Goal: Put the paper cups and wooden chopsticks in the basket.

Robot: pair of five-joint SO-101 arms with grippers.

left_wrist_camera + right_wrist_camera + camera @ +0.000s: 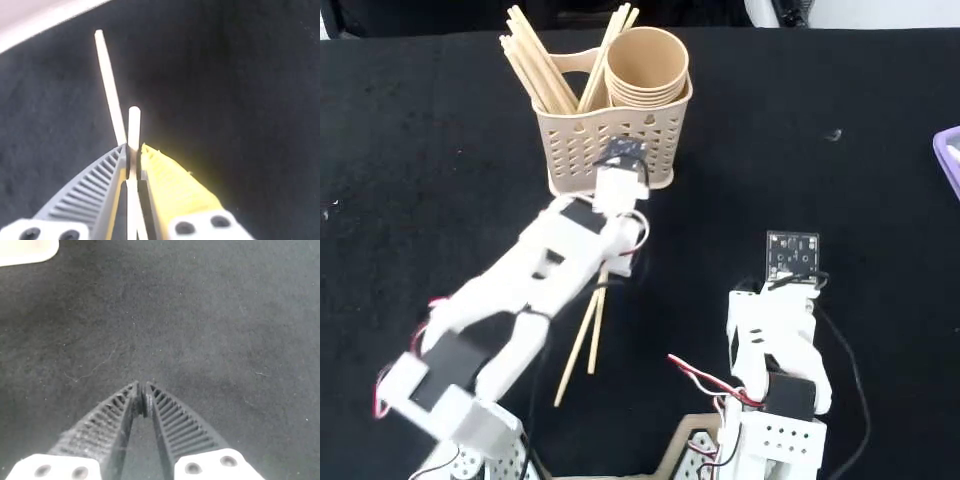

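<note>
One pale wooden chopstick is clamped between the left jaws, just before the beige perforated plastic basket (610,150) on the black bench (840,200); right jaws pressed together, empty.

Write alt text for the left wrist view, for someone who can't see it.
The left arm's jaws, one grey and one yellow, are shut on one wooden chopstick, with a second lying beneath them. Behind lies the black table, with the pale base of the basket on it.
</note>
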